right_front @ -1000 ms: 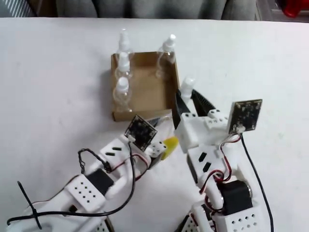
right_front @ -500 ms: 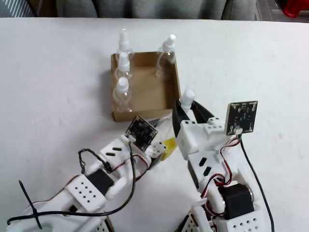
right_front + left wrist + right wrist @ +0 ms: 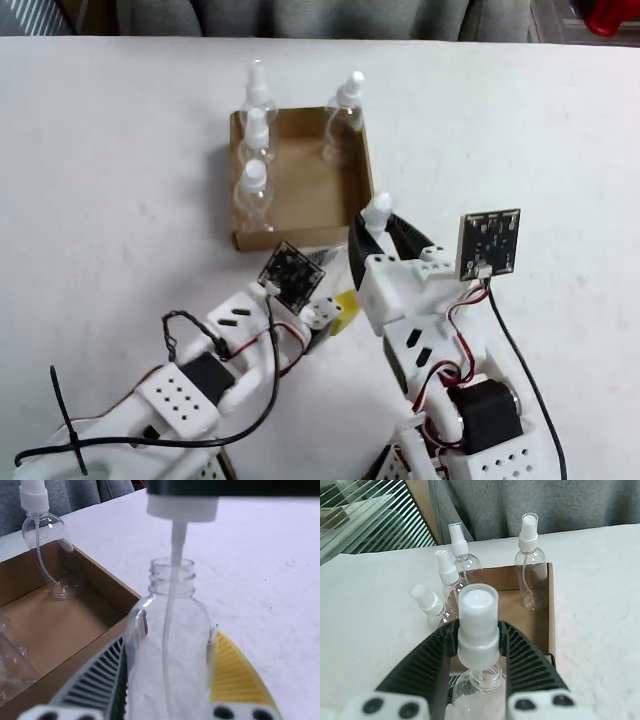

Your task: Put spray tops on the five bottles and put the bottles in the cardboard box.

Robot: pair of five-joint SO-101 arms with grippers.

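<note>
Right gripper [image 3: 477,626] is closed partway around the collar of the last spray top [image 3: 478,614], its black jaws pressing on either side. The top's thin dip tube [image 3: 173,580] already runs down through the open neck of the fifth bottle [image 3: 170,630], but the cap hangs just above the threads with a gap left to close. Left gripper [image 3: 167,682] clamps that bottle's body upright between its grey and yellow fingers, just off the near right corner of the cardboard box [image 3: 364,170], which sits toward the far middle of the table [image 3: 120,150]. Four capped bottles [image 3: 250,185] stand inside the box, three along its left wall and one in its far right corner.

The main risk is probably a skewed seat. If the cap comes down tilted, it may catch on the neck's rim, cross-thread or kink the tube. A hard downward push could also slide the smooth bottle through the left fingers or tip it against the box wall. Loading it afterwards could knock over the bottles standing in the box.
</note>
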